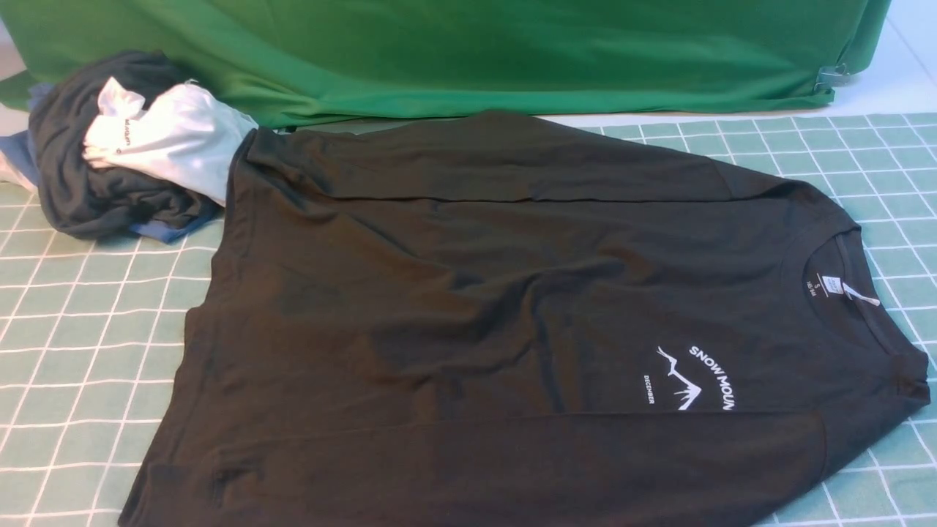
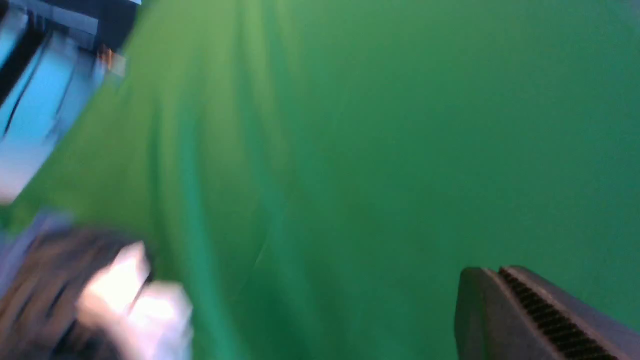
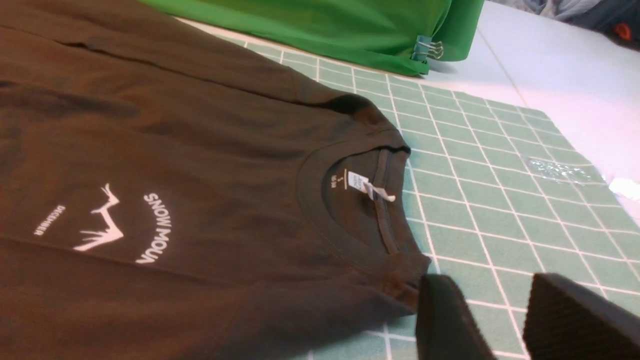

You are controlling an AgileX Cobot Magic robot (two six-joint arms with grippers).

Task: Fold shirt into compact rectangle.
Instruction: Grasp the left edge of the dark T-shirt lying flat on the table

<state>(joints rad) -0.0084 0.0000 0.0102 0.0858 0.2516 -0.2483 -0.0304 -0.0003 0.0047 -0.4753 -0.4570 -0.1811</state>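
Two grippers: right gripper [image 3: 489, 296] fingers parted, empty, above green grid mat [image 3: 480, 200] just beside shirt [image 3: 200, 150] collar; left gripper [image 2: 492, 274] pressed closed, green backdrop [image 2: 350, 150] ahead of its fingers.

Soft even light, faint shadows. Left wrist: motion blur beyond jaws. Right wrist sharp; tape [image 3: 555, 170] glare past jaws, shirt [image 3: 200, 150] brownish.

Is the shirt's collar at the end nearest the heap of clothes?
No, the collar lies at the right end of the shirt; the heap sits at the far left.
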